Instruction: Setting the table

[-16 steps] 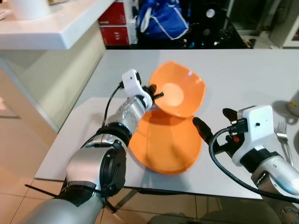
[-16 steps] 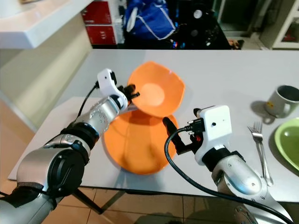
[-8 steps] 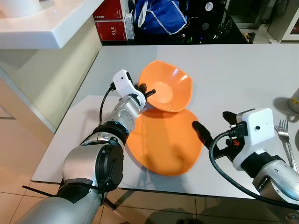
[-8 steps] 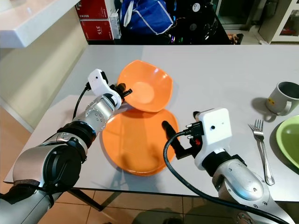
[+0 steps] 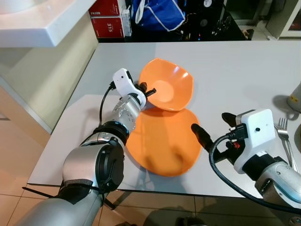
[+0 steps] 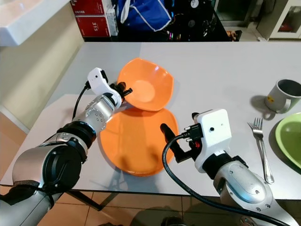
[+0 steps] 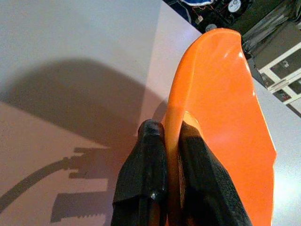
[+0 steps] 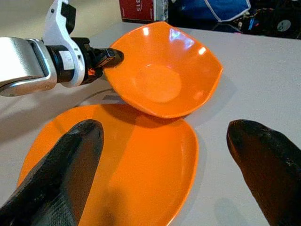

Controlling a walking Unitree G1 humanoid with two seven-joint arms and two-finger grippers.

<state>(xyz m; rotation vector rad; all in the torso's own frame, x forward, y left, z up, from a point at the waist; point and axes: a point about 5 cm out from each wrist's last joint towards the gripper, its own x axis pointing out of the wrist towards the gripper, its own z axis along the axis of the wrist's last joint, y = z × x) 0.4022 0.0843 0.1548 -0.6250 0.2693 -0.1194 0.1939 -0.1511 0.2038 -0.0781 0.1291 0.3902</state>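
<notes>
The orange bowl, smooth and glossy with a squarish rim and rounded corners, was tilted above the far edge of the orange plate, its hollow facing up and toward the robot and nothing in it. The left gripper held it by the left rim: in the left wrist view the two black fingers pinched the thin orange wall, one on the outside and one inside. The plate, a flat, glossy piece with rounded corners, lay bare on the pale grey tabletop near its front edge.

The right gripper hovered at the plate's right side, its black fingers spread wide apart and holding nothing.

Farther right on the tabletop lay a metal fork, tines pointing away, just left of a green plate cut by the frame edge. A grey mug stood beyond them. Past the far edge of the tabletop sat a blue bag and red boxes, and a white counter ran along the left.
</notes>
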